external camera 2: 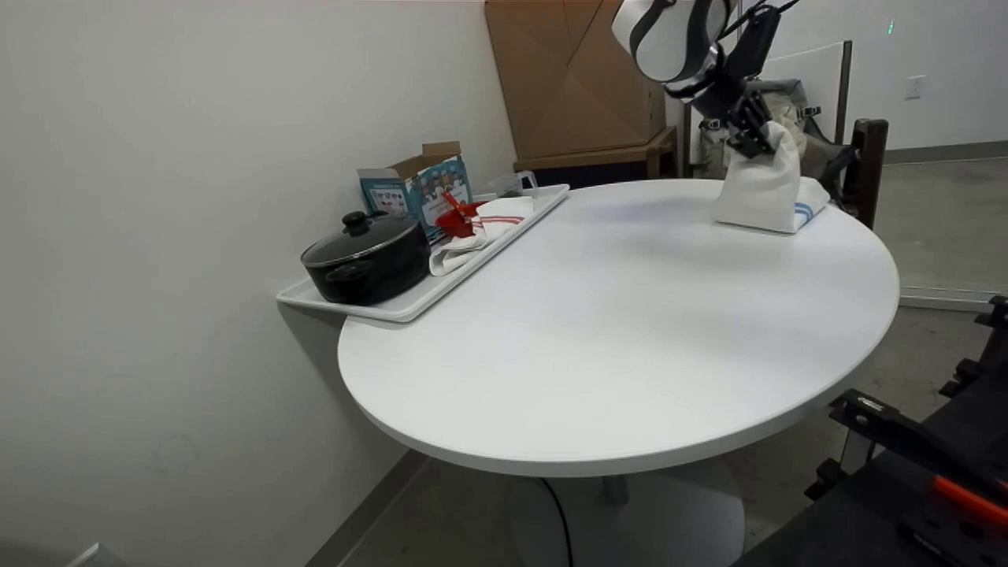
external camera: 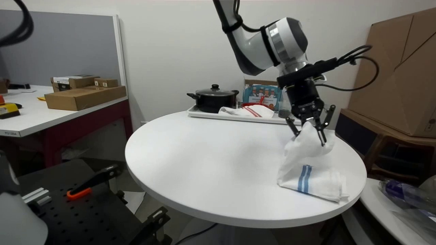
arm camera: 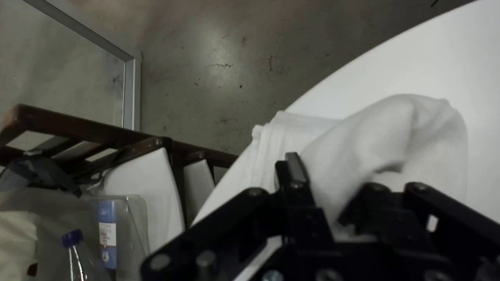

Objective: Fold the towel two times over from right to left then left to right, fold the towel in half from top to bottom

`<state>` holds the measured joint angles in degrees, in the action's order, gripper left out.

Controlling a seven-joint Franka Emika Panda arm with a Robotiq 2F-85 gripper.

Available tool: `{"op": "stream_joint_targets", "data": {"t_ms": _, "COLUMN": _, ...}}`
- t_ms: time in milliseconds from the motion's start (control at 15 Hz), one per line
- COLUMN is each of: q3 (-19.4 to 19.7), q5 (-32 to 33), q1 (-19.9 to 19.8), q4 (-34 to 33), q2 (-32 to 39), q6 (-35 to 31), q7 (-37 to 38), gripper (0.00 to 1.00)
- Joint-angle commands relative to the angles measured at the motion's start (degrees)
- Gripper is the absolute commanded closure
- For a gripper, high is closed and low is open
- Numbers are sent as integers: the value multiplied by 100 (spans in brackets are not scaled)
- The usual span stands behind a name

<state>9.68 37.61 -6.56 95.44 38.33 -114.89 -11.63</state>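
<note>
Pinching raised towel [external camera: 308, 160], gripper [external camera: 315, 135] clamped on it; likely the final half-fold. Next: lay toward blue stripes [external camera: 308, 178], 6 o'clock in an exterior view, release.

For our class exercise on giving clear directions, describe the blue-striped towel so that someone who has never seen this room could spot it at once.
Start with the round white table. Near its edge, apart from the white tray that holds a black pot, the towel stands peaked at the black gripper. The towel's stripes are blue; the cloth on the tray has red ones.
</note>
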Motion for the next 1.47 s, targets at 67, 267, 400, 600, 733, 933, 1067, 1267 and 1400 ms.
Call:
{"op": "stream_joint_targets", "data": {"t_ms": 67, "q3": 87, "q5": -148, "q1": -566, "q4": -469, "q2": 199, "q6": 69, "q7": -540, "gripper": 50}}
{"op": "stream_joint_targets", "data": {"t_ms": 267, "q3": 135, "q5": -139, "q1": -854, "q4": -767, "q2": 339, "q6": 71, "q7": -855, "gripper": 27}}
{"op": "stream_joint_targets", "data": {"t_ms": 400, "q3": 154, "q5": -152, "q1": -1006, "q4": -942, "q2": 397, "q6": 70, "q7": -1037, "gripper": 13}}
{"op": "stream_joint_targets", "data": {"t_ms": 600, "q3": 178, "q5": -256, "q1": -1158, "q4": -1193, "q2": 428, "q6": 117, "q7": -1079, "gripper": 0}}
{"op": "stream_joint_targets", "data": {"t_ms": 733, "q3": 155, "q5": -449, "q1": -1203, "q4": -1206, "q2": 272, "q6": 166, "q7": -997, "gripper": 0}}
{"op": "stream_joint_targets", "data": {"t_ms": 933, "q3": 154, "q5": -1108, "q1": -1114, "q4": -1187, "q2": -80, "q6": 646, "q7": -574, "gripper": 0}}
{"op": "stream_joint_targets", "data": {"t_ms": 1067, "q3": 177, "q5": -1441, "q1": -965, "q4": -924, "q2": -447, "q6": 894, "q7": -82, "gripper": 0}}
{"op": "stream_joint_targets", "data": {"t_ms": 1267, "q3": 112, "q5": -1885, "q1": -739, "q4": -244, "q2": -1168, "q6": 1087, "q7": 722, "gripper": 0}}
{"op": "stream_joint_targets", "data": {"t_ms": 1400, "q3": 77, "q5": -1987, "q1": -505, "q4": 438, "q2": -1741, "q6": 1000, "q7": 1266, "gripper": 0}}
